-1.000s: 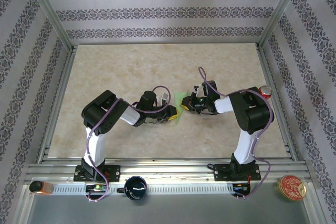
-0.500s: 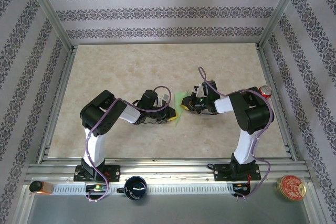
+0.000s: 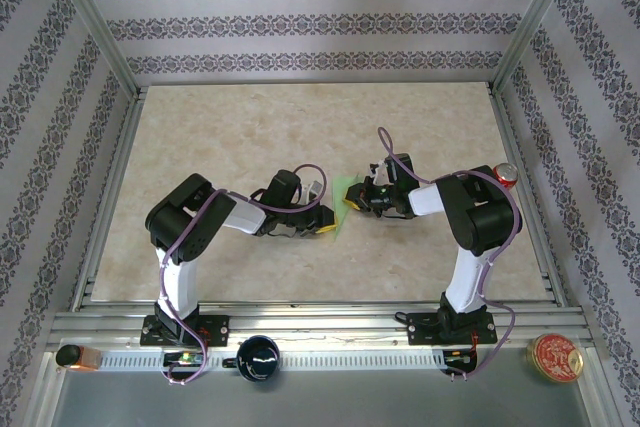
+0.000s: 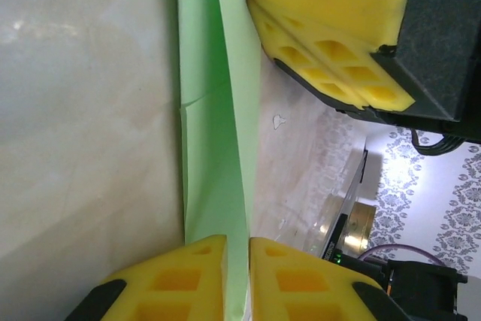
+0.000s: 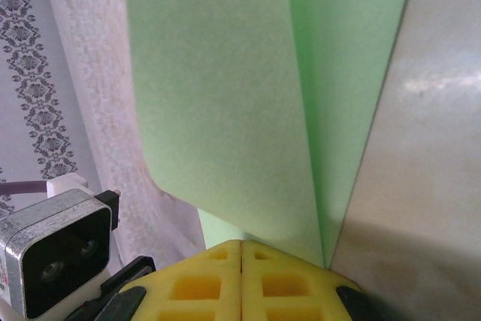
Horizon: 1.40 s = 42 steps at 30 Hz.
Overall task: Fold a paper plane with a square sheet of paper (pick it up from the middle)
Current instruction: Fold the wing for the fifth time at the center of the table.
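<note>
Seen from above, the square sheet of paper (image 3: 346,187) is a small green sliver, mostly hidden between the left gripper (image 3: 327,221) and the right gripper (image 3: 359,201). In the left wrist view its ends run off the top and bottom edges. The narrowly parted pads (image 4: 180,280) may be pinching it, but the picture doesn't settle that.

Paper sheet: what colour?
The paper is plain light green, clearest in the right wrist view.

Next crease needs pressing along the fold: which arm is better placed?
Probably left: the left gripper straddles the raised fold of the green paper, while the right gripper is shut on it, anchoring.
</note>
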Tool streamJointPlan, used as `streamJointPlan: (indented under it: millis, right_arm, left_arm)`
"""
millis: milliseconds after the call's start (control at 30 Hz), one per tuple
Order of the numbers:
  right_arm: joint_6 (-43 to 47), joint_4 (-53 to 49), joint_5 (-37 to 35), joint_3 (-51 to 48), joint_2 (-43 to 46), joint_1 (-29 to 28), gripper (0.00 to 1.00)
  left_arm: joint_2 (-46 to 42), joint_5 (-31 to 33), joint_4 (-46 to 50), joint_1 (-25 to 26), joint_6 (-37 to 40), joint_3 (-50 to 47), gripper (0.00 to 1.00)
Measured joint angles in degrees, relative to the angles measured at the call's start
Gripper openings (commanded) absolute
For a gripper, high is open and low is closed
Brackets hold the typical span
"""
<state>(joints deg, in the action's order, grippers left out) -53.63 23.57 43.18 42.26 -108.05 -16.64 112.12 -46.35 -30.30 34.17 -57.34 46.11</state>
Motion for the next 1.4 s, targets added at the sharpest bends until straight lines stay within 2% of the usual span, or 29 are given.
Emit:
streamJointPlan:
  millis: [200,567,700,933,1200,1300,1400]
  right_arm:
    - [-0.02,-0.04,-0.02,0.0,0.0,0.0,0.09]
    - [0.0,-0.39,-0.04,0.13,0.0,0.0,0.09]
    - [0.0,-0.68,-0.09,0.28,0.0,-0.07,0.09]
    - [0.0,-1.07,-0.22,0.46,0.0,-0.11,0.09]
    - [0.02,-1.49,-0.24,0.61,0.0,-0.11,0.09]
    - [0.04,-2.03,-0.26,0.85,0.0,-0.11,0.09]
    - [0.09,-2.45,-0.31,1.05,0.0,-0.11,0.08]
  left_arm:
    - [0.0,0.07,3.04,0.0,1.55,0.72,0.05]
    - [-0.61,-0.57,5.86,0.33,4.13,1.95,0.21]
    - [-0.63,-0.81,6.88,0.33,4.94,2.45,0.19]
    - [-0.63,-0.09,11.45,0.48,7.67,3.67,0.08]
    - [-0.66,0.28,13.09,0.61,8.98,4.17,0.08]
    - [-1.22,1.16,14.99,0.87,9.97,4.57,0.12]
    - [-2.49,2.29,18.36,1.4,11.08,4.81,0.13]
